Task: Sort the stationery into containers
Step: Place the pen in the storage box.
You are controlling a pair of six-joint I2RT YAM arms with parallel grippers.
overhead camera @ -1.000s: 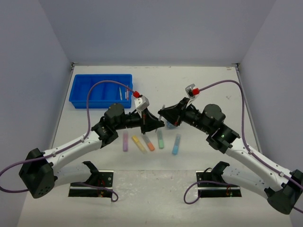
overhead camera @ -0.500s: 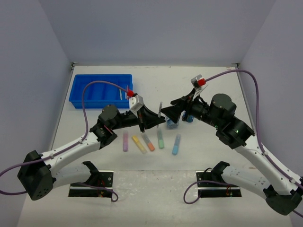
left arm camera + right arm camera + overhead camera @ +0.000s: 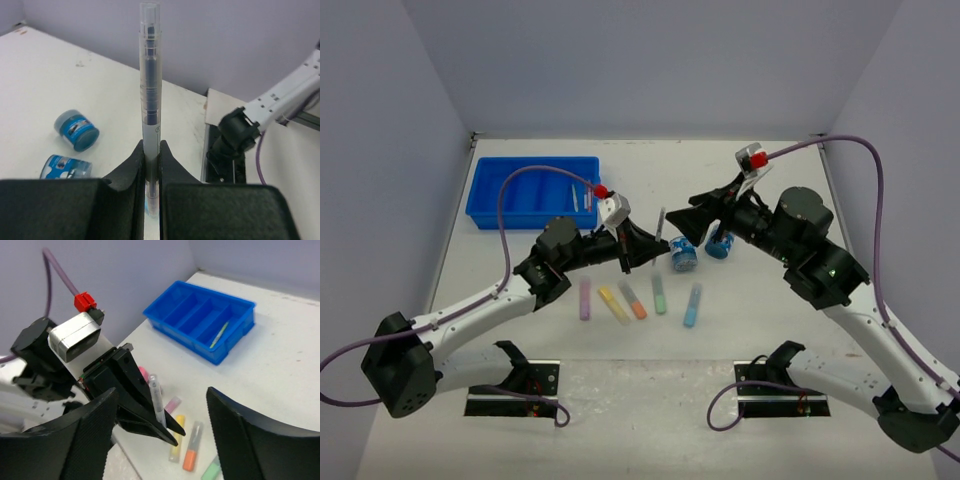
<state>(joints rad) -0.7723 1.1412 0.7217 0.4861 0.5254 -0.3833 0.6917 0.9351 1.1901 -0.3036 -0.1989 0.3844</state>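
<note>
Left wrist view: left end effector (image 3: 151, 162) clamps a thin pen (image 3: 150, 90) upright, long axis vertical; right end effector (image 3: 692, 222) gapes wide.

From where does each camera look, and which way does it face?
Top view: above and behind the arms, looking down at the table; both arms show.
Left wrist: looks past its shut tool and pen toward two tubs.
Right wrist: between its open fingers, faces the tray.
Both wrist views share the pen.
</note>
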